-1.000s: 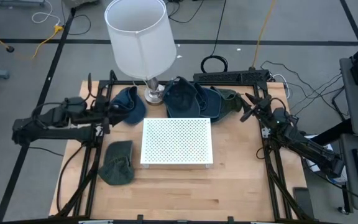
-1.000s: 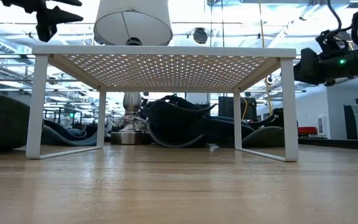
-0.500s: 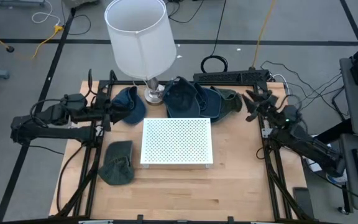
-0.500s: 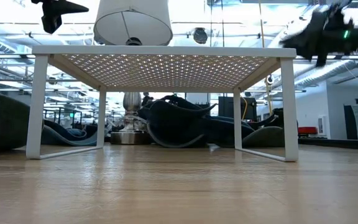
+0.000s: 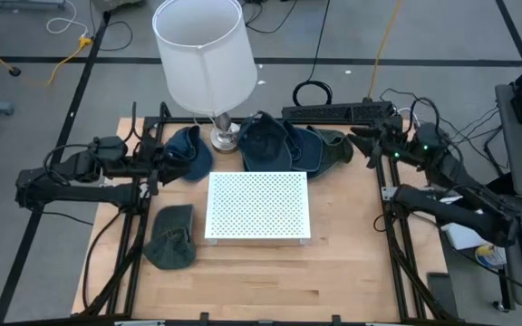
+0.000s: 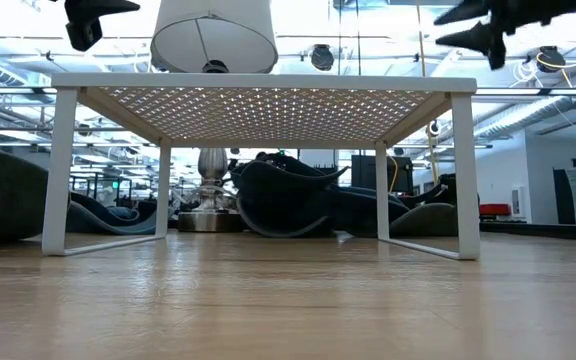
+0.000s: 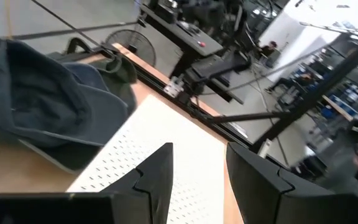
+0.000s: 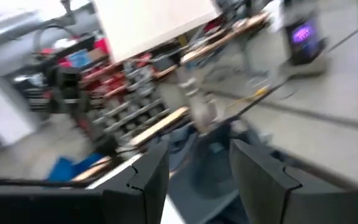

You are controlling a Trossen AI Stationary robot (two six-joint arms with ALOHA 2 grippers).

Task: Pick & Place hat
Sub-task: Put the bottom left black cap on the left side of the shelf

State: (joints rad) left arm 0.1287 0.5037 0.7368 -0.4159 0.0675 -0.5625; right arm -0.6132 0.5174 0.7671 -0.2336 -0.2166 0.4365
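Several caps lie in a row along the far side of the table: a blue cap (image 5: 187,152) left of the lamp base, then a navy cap (image 5: 265,142), a blue one (image 5: 304,150) and a dark green one (image 5: 335,147). An olive hat (image 5: 171,236) rests flat near the left edge. My left gripper (image 5: 157,167) hovers open just left of the blue cap (image 7: 48,106), high above the table (image 6: 88,12). My right gripper (image 5: 368,145) is open and raised (image 6: 476,28), just right of the green cap. It touches nothing.
A white perforated rack (image 5: 257,207) stands on thin legs (image 6: 60,170) in the table's middle. A lamp with a white shade (image 5: 202,52) stands at the far edge, its base (image 5: 224,139) among the caps. Bare wood (image 5: 270,281) lies toward the near edge.
My right gripper has risen and swung toward the table's far edge, ending beside the green cap; its wrist view is blurred by the motion. The left arm and all the caps have stayed where they were.
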